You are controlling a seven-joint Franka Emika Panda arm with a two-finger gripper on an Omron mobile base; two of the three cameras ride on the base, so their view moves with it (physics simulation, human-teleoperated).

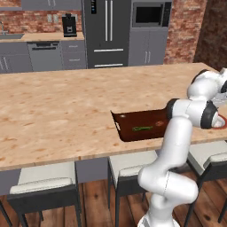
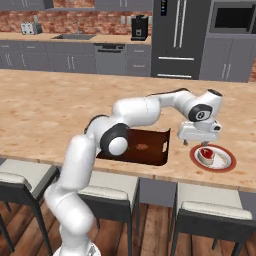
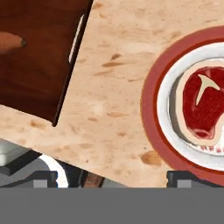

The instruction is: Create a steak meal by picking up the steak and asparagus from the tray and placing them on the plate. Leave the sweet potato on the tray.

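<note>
On the worktop [image 1: 57,111] in the left base view, I see the tray [image 1: 133,122] near the front edge with the asparagus [image 1: 142,129] lying on it; my arm covers the tray's right end, and a sliver of the plate [image 1: 220,123] shows past the elbow.

In the right base view, the pincer [image 2: 199,142] hangs between the tray [image 2: 150,152] and the plate [image 2: 227,164], empty, with its jaws spread wide. The steak [image 2: 206,154] lies on the plate, so I judge the first placement done and the asparagus step in hand. The sweet potato [image 2: 142,147] sits on the tray and must remain there. The next move calls for swinging back over the tray, lowering onto the green bundle and closing across its stalks.

In the hand view, the steak [image 3: 205,107] rests flat inside the plate [image 3: 151,109]; the sweet potato [image 3: 11,42] lies on the tray [image 3: 39,78]. I judge the tray rim and the nearby sweet potato the main obstacles. Stools stand below the worktop edge.
</note>
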